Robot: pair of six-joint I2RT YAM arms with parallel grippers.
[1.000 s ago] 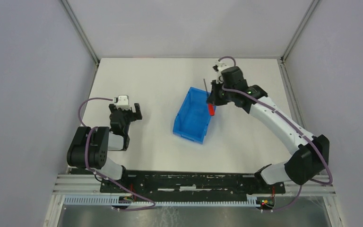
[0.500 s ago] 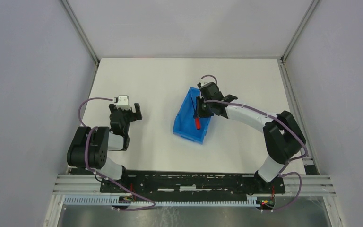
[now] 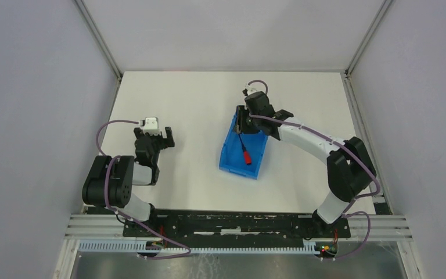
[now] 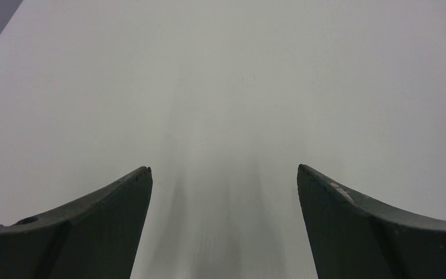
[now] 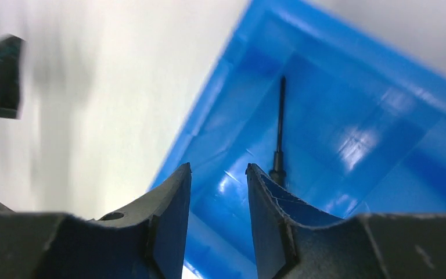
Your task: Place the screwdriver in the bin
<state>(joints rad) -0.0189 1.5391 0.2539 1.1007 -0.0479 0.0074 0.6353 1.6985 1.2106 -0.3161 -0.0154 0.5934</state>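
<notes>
Since a second earlier, the screwdriver [image 3: 245, 152] had left the right claw [image 3: 241, 129] and now lay loose in the bin [image 3: 257, 151]. The bin had itself shifted and turned slightly on the bench [image 3: 180, 99], and the right arm's elbow had swung inward. Nearest the bases, the left arm sat tucked on the left side. The left claw [image 4: 223, 170] hung low over bare bench, its two fingers spread wide with nothing between them, well apart from the bin. Farther out, near the middle of the bench, the blue bin lay with its long axis running roughly away from the arms. On its floor the screwdriver rested with the red handle toward the near end and the thin black shaft pointing toward the far end. Over that far end hung the right claw, aimed down into the bin. Its fingers stood a narrow gap apart and gripped nothing. From the right wrist camera the black shaft showed on the blue floor past the fingers, its lower end hidden behind one of them.
</notes>
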